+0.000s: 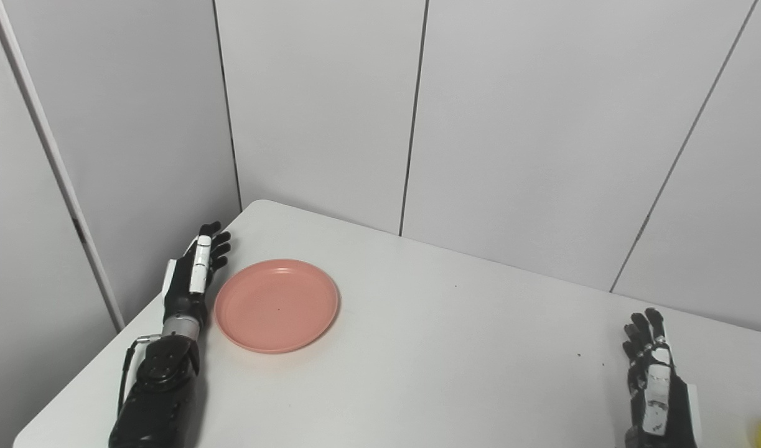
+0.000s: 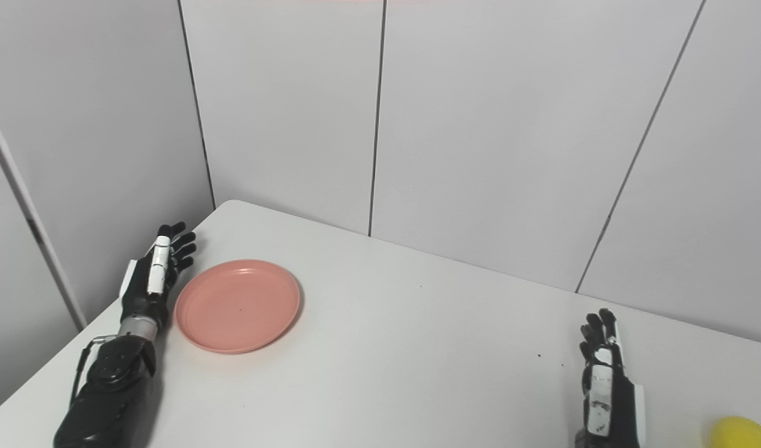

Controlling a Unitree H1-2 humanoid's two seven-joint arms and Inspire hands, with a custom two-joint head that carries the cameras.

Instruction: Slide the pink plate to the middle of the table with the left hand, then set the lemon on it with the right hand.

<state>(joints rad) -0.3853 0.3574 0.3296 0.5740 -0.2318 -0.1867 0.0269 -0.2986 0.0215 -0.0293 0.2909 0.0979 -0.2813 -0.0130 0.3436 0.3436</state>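
Observation:
A round pink plate (image 1: 277, 305) lies on the white table (image 1: 430, 348) toward its left side. My left hand (image 1: 196, 270) stands edge-on just left of the plate's rim, fingers stretched out and open; I cannot tell whether it touches the rim. Low on the right, my right hand (image 2: 604, 379) rests open with its fingers pointing away from me and holds nothing. The yellow lemon (image 2: 740, 433) sits at the bottom right corner, to the right of that hand and partly cut off by the picture's edge.
Grey wall panels (image 1: 511, 124) close off the table's far and left sides. The table's left corner lies just beyond my left hand. A few small dark specks (image 1: 578, 355) mark the tabletop.

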